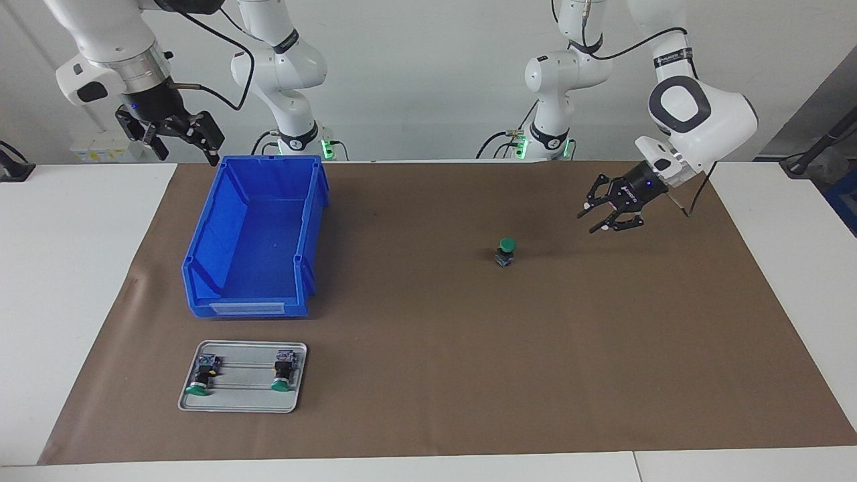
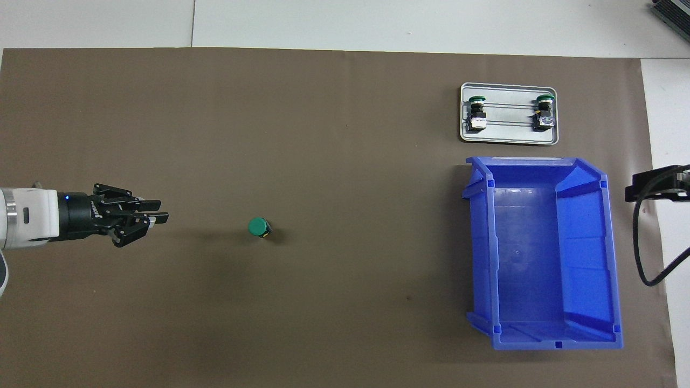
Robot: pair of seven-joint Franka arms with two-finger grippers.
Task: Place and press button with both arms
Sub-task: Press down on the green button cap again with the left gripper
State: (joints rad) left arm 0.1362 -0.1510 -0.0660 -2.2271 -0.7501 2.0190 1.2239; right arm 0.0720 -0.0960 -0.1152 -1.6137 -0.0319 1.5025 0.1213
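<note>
One button stands upright on the brown mat, green cap up; it also shows in the overhead view. My left gripper is open and empty, tilted and low over the mat beside this button, toward the left arm's end, apart from it; it also shows in the overhead view. My right gripper is open and empty, raised beside the blue bin toward the right arm's end; only part of it shows in the overhead view. Two more buttons lie on a silver tray.
An empty blue bin stands on the mat toward the right arm's end. The silver tray lies farther from the robots than the bin. The brown mat covers most of the white table.
</note>
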